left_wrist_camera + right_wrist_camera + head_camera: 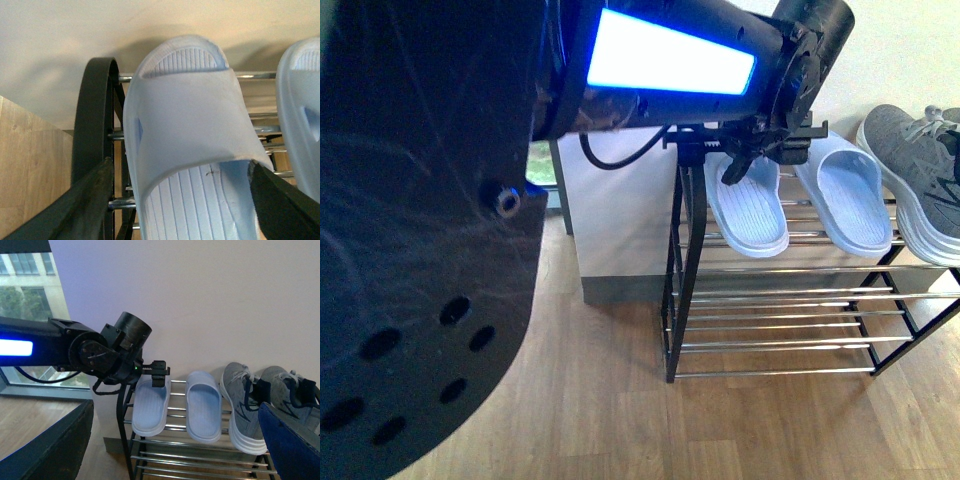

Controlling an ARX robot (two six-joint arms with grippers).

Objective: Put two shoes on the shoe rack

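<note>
The left tool [180,200] is seen spread open astride a pale blue slide [190,150], nothing gripped, the right tool [175,450] likewise open and empty, while two grey shoes [243,407] are set side by side on the shoe rack [780,300], toes pointed toward the wall

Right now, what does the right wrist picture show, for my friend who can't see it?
A black robot arm's left gripper hangs over a pale blue slipper on a shoe rack. Beside it sit another slipper and two grey sneakers.

Pale blue slipper [187,125] between hand [182,195] fingers
</note>
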